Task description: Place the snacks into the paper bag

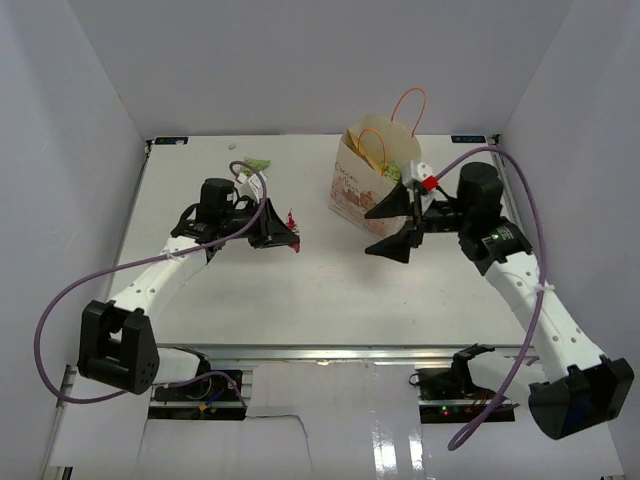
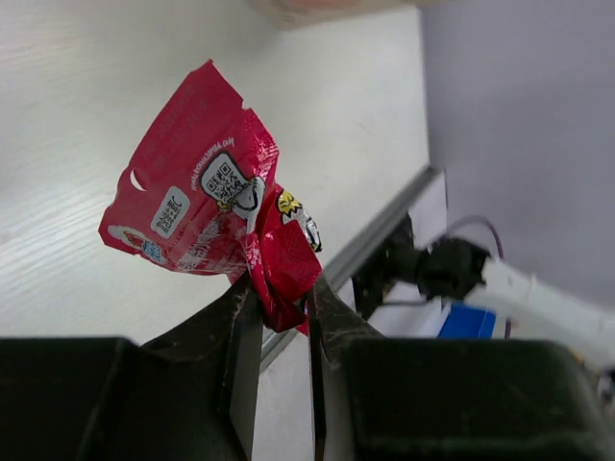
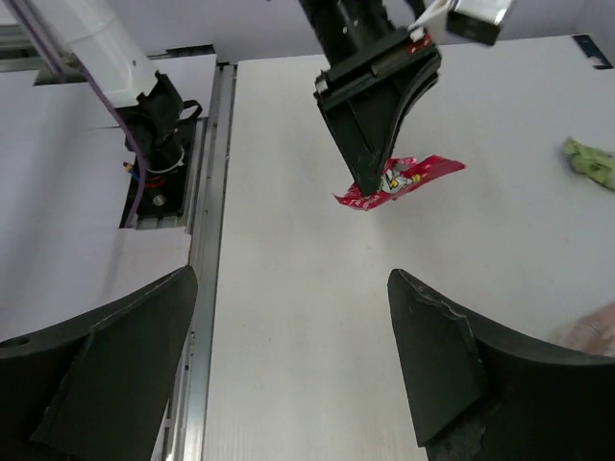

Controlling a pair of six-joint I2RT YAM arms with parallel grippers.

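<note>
My left gripper [image 1: 283, 232] is shut on a magenta-red snack packet [image 2: 216, 211], pinching its lower corner; the packet hangs well above the table and also shows in the right wrist view [image 3: 404, 180] and the top view [image 1: 292, 228]. The cream-tan paper bag [image 1: 358, 190] with orange loop handles [image 1: 410, 108] stands upright at the back right, with green and yellow packets showing inside its mouth. My right gripper [image 1: 392, 228] is open and empty, close beside the bag's near right side. A green packet [image 1: 255, 165] lies on the table behind my left gripper, also in the right wrist view [image 3: 591, 161].
The white table [image 1: 330, 290] is walled by grey panels at the left, back and right. A metal rail [image 3: 207, 269] runs along the near edge, with the arm bases and cables [image 1: 200, 385] below it.
</note>
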